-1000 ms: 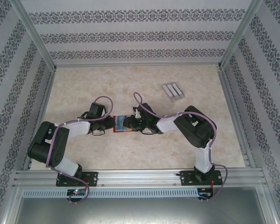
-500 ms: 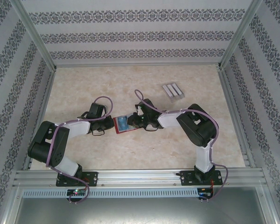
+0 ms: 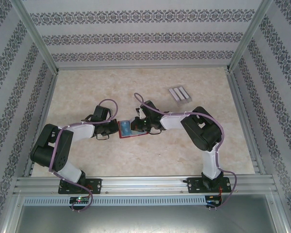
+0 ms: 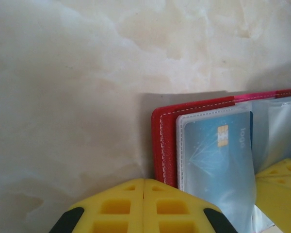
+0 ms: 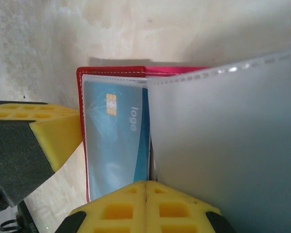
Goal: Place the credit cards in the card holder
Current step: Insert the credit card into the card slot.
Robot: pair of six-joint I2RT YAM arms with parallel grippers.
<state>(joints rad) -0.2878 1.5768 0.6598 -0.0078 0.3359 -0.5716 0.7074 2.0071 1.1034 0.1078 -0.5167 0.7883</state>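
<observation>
The wallet (image 3: pixel 131 130) lies open on the table (image 3: pixel 87 87), between the two grippers. Its red edge is just ahead and to the right of the left gripper (image 4: pixel 144 183), and directly ahead of the right gripper (image 5: pixel 145 185). Both pairs of yellow fingers sit closed, seam to seam with no gap. I cannot tell whether either nips a bit of film.

A blue card (image 5: pixel 114 141) sits in the pocket just ahead of the right gripper's tips. A clear leaf (image 5: pixel 233 136) stands lifted on that gripper's right. The three pale cards (image 3: pixel 179 93) sit side by side in a small grey rack, well apart from both grippers and nearer the right one, with nothing else touching them.

The cards look light, thin and stiff, and they sit close together in the rack, so getting a finger between them is likely the hard part. Pinching across the narrow width at one end would leave the other end free to feed into a pocket.

The wallet looks light and floppy, and its film limp and slick. It probably needs one gripper pinning the cover or holding a leaf open while the other slides a card in.
</observation>
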